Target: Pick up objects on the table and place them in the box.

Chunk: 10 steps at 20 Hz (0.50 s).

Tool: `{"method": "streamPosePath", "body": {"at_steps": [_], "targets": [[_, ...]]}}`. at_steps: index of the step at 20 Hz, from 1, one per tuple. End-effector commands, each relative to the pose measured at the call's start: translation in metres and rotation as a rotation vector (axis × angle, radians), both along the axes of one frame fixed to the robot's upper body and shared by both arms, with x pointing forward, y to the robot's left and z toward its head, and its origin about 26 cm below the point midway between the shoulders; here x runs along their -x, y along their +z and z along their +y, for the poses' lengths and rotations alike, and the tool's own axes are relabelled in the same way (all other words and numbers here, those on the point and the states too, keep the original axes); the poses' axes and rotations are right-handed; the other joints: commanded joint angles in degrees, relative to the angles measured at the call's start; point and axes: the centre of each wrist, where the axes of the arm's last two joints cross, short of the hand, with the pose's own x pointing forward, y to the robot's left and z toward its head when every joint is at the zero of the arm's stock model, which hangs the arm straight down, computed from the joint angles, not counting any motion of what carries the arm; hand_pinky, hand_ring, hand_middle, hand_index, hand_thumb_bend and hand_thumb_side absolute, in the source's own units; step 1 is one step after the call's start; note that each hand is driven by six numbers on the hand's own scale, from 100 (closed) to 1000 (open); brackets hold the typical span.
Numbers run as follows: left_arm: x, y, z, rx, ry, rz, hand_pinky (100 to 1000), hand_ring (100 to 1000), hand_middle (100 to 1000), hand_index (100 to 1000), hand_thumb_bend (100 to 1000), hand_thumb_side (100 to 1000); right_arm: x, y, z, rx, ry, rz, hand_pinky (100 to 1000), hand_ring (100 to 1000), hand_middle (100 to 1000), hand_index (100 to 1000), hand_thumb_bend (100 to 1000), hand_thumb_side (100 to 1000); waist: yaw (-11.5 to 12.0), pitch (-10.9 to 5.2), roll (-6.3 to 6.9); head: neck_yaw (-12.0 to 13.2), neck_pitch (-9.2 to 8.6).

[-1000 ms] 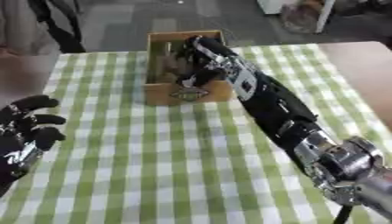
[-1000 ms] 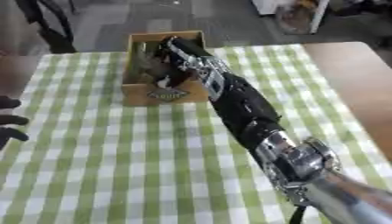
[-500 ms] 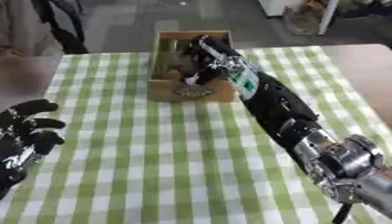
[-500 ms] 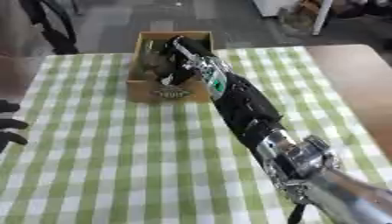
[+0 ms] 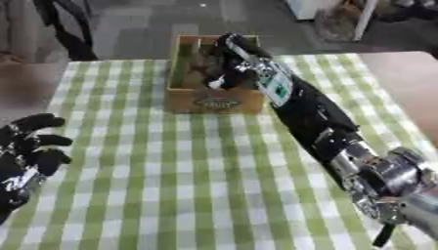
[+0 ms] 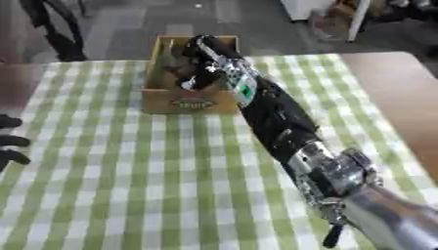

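A small brown box (image 5: 214, 103) with a label on its front wall stands at the far middle of the green-checked tablecloth (image 5: 188, 171). Dark objects (image 5: 190, 68) lie inside it; I cannot make them out. My right arm stretches from the lower right up to the box, and my right hand (image 5: 229, 61) hangs inside it over those objects. A small white bit (image 5: 215, 83) shows beside the hand. My left hand (image 5: 26, 151) rests open at the lower left edge, fingers pointing toward the middle of the table, holding nothing.
Bare brown tabletop (image 5: 410, 73) shows to the right of the cloth. Beyond the far table edge is grey floor with a dark frame (image 5: 73, 29) at the back left and pale furniture (image 5: 338, 14) at the back right.
The right hand stays inside the box, barely shifted. The left hand has not moved apart from a small shift of the whole picture.
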Motion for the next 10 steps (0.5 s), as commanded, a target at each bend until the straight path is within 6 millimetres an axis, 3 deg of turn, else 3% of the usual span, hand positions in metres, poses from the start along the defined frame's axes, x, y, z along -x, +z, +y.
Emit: {"method": "streamPosePath", "body": {"at_steps": [1, 10], "targets": [[0.0, 0.007, 0.002, -0.01, -0.008, -0.022, 564, 679, 748, 811, 499, 287, -0.003, 0.027, -0.008, -0.003, -0.021, -0.061, 328, 396, 393, 564, 335, 100, 0.27, -0.99, 0.19, -0.48, -0.61], [0.001, 0.008, -0.003, -0.011, -0.033, -0.023, 564, 679, 748, 811, 497, 291, -0.001, 0.009, -0.028, 0.039, -0.137, -0.037, 383, 444, 445, 597, 350, 100, 2.27, -0.65, 0.63, -1.87, -1.7]]}}
